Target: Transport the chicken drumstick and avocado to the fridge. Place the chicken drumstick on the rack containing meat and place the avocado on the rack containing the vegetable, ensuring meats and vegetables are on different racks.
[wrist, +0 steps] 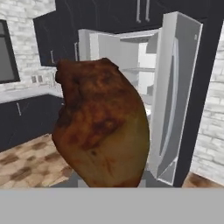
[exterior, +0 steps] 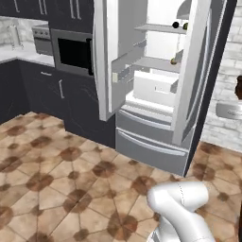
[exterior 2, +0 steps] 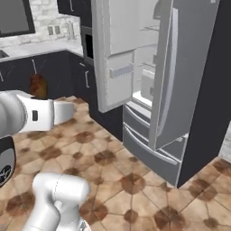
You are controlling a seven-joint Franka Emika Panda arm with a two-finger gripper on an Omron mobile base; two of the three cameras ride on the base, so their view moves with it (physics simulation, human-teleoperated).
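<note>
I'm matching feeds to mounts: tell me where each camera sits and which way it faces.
Left base view: behind-left of the arm, facing the open fridge.
Right base view: behind-right, facing the fridge's doors; forearm crosses left, chicken drumstick beyond.
Hand view: along the gripper, drumstick close, fridge behind.
All three views share the fridge.

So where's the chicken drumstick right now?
The chicken drumstick is held in the robot's hand, out over the tiled floor, short of the open fridge; the right base view shows it at left.

The chicken drumstick hides the end effector's fingertips and the fridge's lower shelves.
</note>
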